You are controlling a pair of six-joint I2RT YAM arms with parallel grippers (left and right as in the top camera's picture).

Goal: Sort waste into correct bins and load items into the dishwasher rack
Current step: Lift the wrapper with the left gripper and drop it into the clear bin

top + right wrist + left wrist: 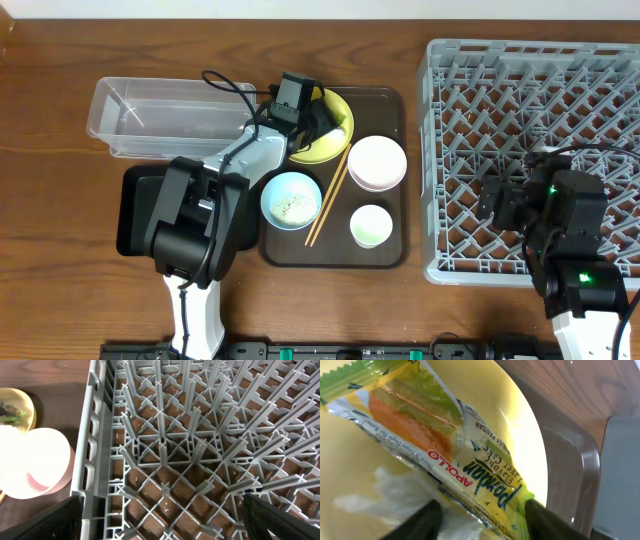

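Note:
My left gripper [316,122] is low over the round yellow plate [338,142] on the brown serving tray. In the left wrist view its fingers [482,522] are open on either side of the yellow-green snack wrapper [470,460], which lies on the plate [522,425]. The light blue bowl [291,200] holds white rice-like scraps. The pink-white bowl [377,163], the small green-white cup [371,225] and the chopsticks [328,195] are also on the tray. My right gripper [510,200] is open and empty above the grey dishwasher rack [530,90], near its left wall [95,460].
The clear plastic tub [165,115] stands at the back left, and the black tray [133,210] lies in front of it, partly under my left arm. The brown serving tray [395,105] sits between the bins and the rack. A crumpled white scrap [395,492] lies beside the wrapper.

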